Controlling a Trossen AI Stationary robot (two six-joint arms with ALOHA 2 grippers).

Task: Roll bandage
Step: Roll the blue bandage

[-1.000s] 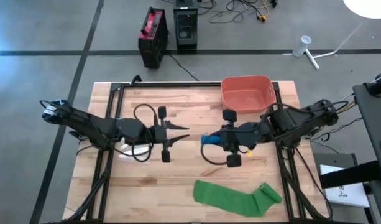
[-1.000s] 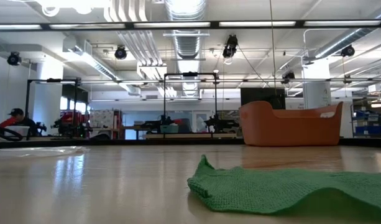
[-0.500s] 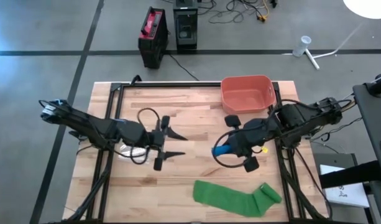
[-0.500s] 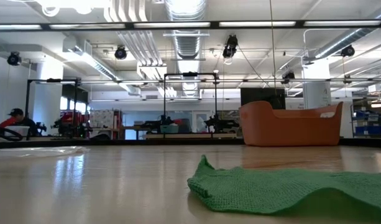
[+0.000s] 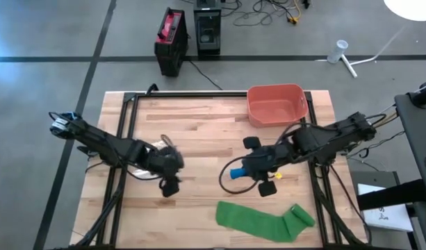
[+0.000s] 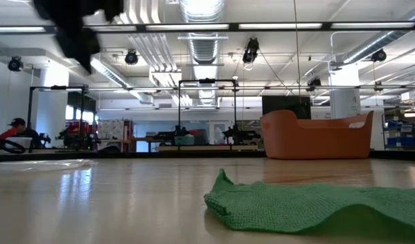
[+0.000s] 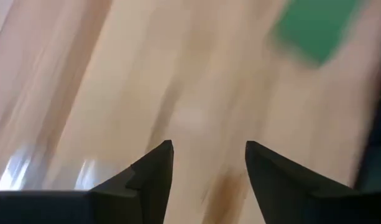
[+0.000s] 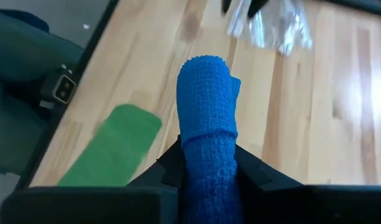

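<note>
Right gripper: the right gripper (image 5: pixel 239 173) sits over the middle of the wooden table (image 5: pixel 206 125), a little right of centre; in the right wrist view its fingers (image 8: pixel 171 163) are clamped on either side of a blue bandage roll (image 8: pixel 206 134).
Blue bandage roll: a knitted blue roll standing out past the fingertips, with its free end showing as a blue spot at the gripper's tip in the high view (image 5: pixel 235 173).
Green bandage: a green bandage (image 5: pixel 265 220) lies flat along the near edge of the table, right of centre, its right end partly rolled up; the low view shows its rumpled left end resting on the wood (image 6: pixel 309 207).
Left gripper: the left gripper (image 5: pixel 172 173) hangs over the left half of the table, well apart from the right one; the left wrist view shows its two dark fingers (image 7: pixel 151 168) spread with bare wood between them and nothing held.
Orange bin: an orange plastic bin (image 5: pixel 276 104) stands at the far right of the table, behind the right arm.
Clear plastic wrap: a crumpled piece of clear plastic wrap (image 8: pixel 271 25) lies on the wood beyond the blue roll.
</note>
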